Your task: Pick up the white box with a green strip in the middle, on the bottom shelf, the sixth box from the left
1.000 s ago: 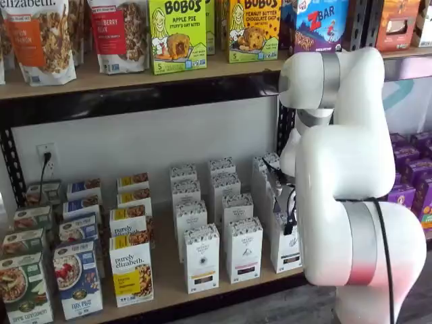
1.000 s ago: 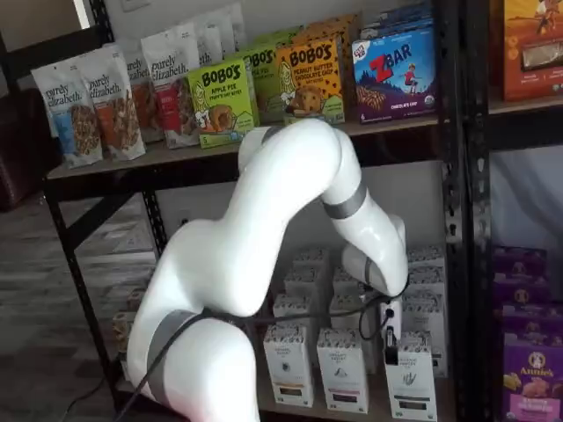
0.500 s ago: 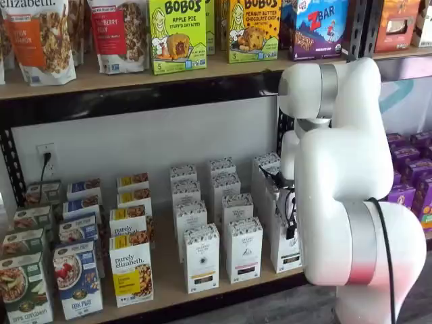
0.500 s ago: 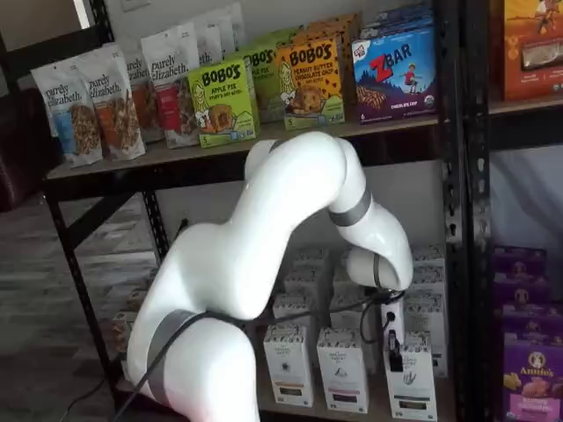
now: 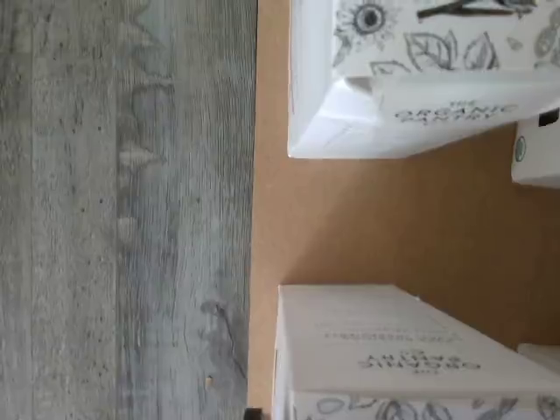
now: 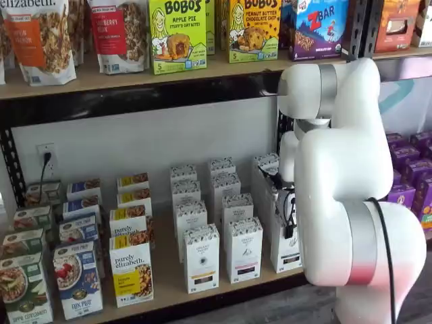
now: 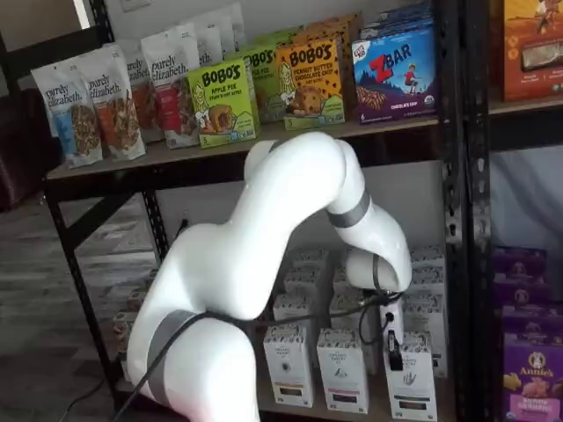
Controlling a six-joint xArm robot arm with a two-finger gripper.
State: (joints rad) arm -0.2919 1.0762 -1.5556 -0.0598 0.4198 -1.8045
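Observation:
The white box (image 6: 284,254) stands at the front right of the bottom shelf (image 6: 167,271), half hidden by my arm; the strip on its lower front looks dark. It also shows in a shelf view (image 7: 410,387). My gripper (image 7: 392,352) hangs at the box's top front edge, its black fingers seen side-on, so no gap can be judged. In a shelf view the gripper (image 6: 289,227) is a dark shape against the box. The wrist view shows two white cartons (image 5: 411,83) (image 5: 394,350) on the tan board (image 5: 394,219); I cannot tell which is the white box.
Similar white cartons (image 6: 244,249) (image 6: 201,258) stand in rows to its left, with cereal and granola boxes (image 6: 131,270) further left. A black upright post (image 7: 471,264) and purple boxes (image 7: 528,369) are to the right. Grey floor (image 5: 122,210) lies beyond the shelf edge.
Over the last second the arm lowered the gripper toward the front right white carton; in the last half second it has barely moved.

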